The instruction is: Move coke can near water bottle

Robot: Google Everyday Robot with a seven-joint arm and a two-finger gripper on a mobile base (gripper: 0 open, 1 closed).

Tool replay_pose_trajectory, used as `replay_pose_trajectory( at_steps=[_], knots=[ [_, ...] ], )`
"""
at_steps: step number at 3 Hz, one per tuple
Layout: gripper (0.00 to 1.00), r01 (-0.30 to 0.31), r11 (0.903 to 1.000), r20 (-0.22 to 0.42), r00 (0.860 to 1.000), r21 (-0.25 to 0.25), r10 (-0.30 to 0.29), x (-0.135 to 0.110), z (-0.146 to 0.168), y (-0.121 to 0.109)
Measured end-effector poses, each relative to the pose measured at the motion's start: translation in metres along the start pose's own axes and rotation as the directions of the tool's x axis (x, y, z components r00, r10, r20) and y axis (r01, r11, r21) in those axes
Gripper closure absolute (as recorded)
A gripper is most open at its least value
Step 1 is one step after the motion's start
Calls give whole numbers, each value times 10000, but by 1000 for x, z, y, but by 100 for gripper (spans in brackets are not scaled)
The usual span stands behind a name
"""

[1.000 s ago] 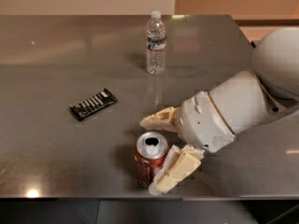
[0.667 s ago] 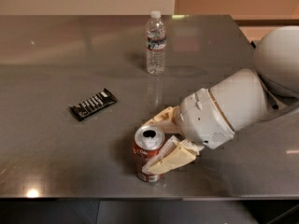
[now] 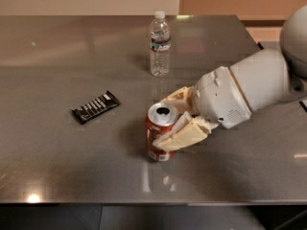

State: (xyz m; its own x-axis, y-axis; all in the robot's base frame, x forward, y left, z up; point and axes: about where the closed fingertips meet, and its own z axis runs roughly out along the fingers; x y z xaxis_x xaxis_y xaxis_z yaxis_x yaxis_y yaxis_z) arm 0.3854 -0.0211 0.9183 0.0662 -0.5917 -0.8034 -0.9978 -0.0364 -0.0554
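Coke can [image 3: 153, 132] shifted, hand [image 3: 161, 123] gripping | water bottle [image 3: 159, 44] beyond | wrapper [image 3: 95, 107] left

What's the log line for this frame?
phase: grasp | claw: shut on coke can, just above table front centre | water bottle: upright, farther back, apart

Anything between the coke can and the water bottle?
Camera view: only bare table between coke can and water bottle. The gripper is shut on the can from its right; the snack bar lies well aside.

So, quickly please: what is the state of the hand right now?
The hand: closed on the coke can, which is held just above the front of the table.
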Motion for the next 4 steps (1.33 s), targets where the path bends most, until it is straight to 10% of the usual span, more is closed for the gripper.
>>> replay_pose_trajectory(
  at_steps=[4],
  knots=[
    [100, -185, 9650, 176, 9997, 2616, 144, 1, -42, -132]
  ],
)
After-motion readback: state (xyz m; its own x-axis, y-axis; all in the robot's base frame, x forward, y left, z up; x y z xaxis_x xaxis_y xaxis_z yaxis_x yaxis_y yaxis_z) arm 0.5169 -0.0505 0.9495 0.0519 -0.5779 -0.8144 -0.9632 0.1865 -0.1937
